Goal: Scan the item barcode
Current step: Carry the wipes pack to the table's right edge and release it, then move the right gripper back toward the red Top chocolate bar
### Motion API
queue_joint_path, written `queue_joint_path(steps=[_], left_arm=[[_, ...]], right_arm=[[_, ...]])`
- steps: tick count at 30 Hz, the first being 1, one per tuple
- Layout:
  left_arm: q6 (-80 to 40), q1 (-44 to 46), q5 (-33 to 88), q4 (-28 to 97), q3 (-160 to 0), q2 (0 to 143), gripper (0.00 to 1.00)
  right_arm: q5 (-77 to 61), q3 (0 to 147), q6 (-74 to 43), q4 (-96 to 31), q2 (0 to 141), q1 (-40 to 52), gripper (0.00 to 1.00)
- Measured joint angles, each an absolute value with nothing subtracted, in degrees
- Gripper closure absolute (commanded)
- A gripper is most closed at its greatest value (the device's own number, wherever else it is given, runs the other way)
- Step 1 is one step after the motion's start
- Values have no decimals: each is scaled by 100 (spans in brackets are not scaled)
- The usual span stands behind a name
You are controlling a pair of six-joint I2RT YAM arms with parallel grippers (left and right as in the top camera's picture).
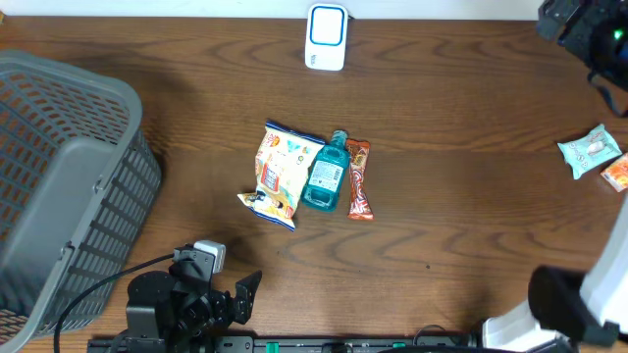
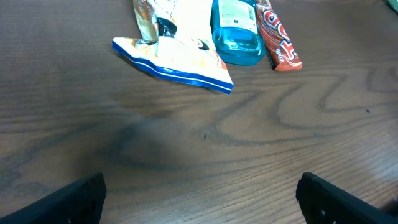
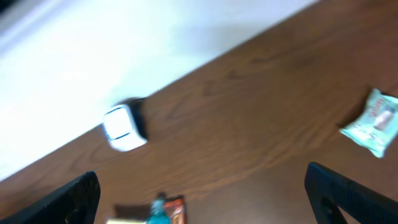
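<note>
No item is held yet: the left gripper (image 2: 200, 180) is seen w/ jaws spread wide and nothing btwn them, and the right gripper (image 3: 202, 173) likewise stands wide apart and empty. The candidate items are grouped at the ctr of the table (image 1: 471, 226): a snack bag (image 1: 282, 174), a blue bottle (image 1: 327, 174) and a red-orange bar (image 1: 359, 179), laid side by side. The bag's edge is against the bottle, and the bar is just beside the bottle on the other side. From the left gripper the group lies ahead, farther from the robot and slightly to its right. The right gripper is well apart from it at the far right corner, so the left arm is judged the nearer. All three long axes run approx. near-to-far, the bottle's cap at the far end, i.e. roughly along the left gripper's line of reach, w/ the jaw gap set across that axis. A grasp across the width is thus judged feasible w/o much wrist turn. The scanner (image 1: 326, 36) stands beyond the group at the far edge, almost in line w/ it. Counted: 1 scanner, 1 bag, 1 bottle, 1 bar, 1 grey basket (image 1: 59, 176) at the left, 1 teal packet (image 1: 591, 150) and 1 orange packet (image 1: 618, 175) (partly cut off) at the right edge, 2 grippers.
</note>
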State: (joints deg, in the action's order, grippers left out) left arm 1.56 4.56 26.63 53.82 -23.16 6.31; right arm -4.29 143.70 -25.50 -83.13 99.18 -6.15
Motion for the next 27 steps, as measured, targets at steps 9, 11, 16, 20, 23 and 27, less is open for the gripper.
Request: queue_joint_path(steps=[9, 11, 16, 20, 23, 27], left_arm=[[156, 456, 2663, 5382, -2316, 631, 2], [156, 456, 2663, 5382, -2316, 631, 2], [156, 456, 2663, 5382, -2316, 631, 2], [156, 456, 2663, 5382, -2316, 631, 2], [156, 456, 2663, 5382, -2316, 631, 2], [156, 456, 2663, 5382, -2316, 631, 2]], right_arm=[[-475, 14385, -2550, -8399, 8742, -392, 1], [-478, 14398, -2550, -8486, 8549, -392, 1], [-478, 14433, -2550, -8781, 8348, -392, 1], [-478, 14390, -2550, -9080, 8423, -392, 1], [-478, 14188, -2550, -9262, 8486, -392, 1], [-478, 13552, -2550, -9480, 8558, -392, 1]])
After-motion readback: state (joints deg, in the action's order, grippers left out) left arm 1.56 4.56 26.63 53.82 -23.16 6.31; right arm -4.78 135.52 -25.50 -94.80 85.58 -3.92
